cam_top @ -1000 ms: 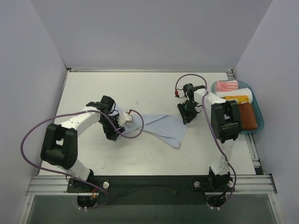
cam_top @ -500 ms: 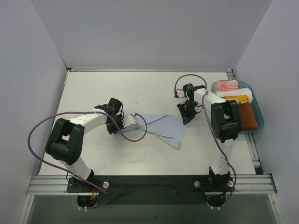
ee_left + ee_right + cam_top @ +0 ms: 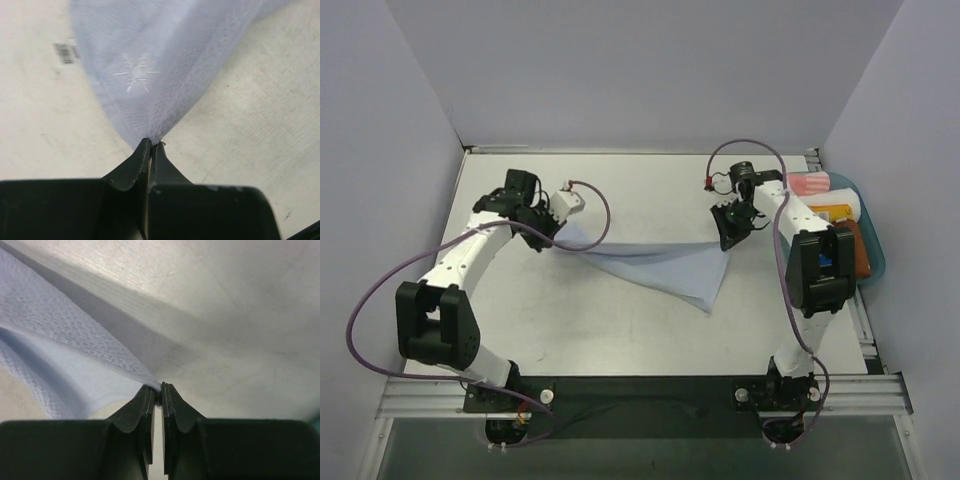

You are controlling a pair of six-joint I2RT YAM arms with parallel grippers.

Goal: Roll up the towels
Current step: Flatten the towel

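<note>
The pale light-blue towel (image 3: 660, 264) hangs stretched between my two grippers above the table's middle, its lower corner drooping toward the near side. My left gripper (image 3: 558, 237) is shut on the towel's left corner; in the left wrist view the cloth (image 3: 145, 65) fans out from the pinched tips (image 3: 151, 145). My right gripper (image 3: 728, 238) is shut on the right corner, and the cloth (image 3: 60, 355) runs off to the left from its tips (image 3: 161, 387). The rust-brown towel (image 3: 862, 252) lies in the tray at the right, partly hidden behind my right arm.
A teal tray (image 3: 878, 258) stands at the table's right edge. It holds a pink-and-white striped roll (image 3: 810, 183) and a yellow cloth (image 3: 828, 212). Purple cables loop from both arms. Walls close in the far side and both flanks.
My left gripper closed on the towel's left corner and swung left and away from me. The right gripper also moved slightly away. The towel is now lifted and pulled taut.
</note>
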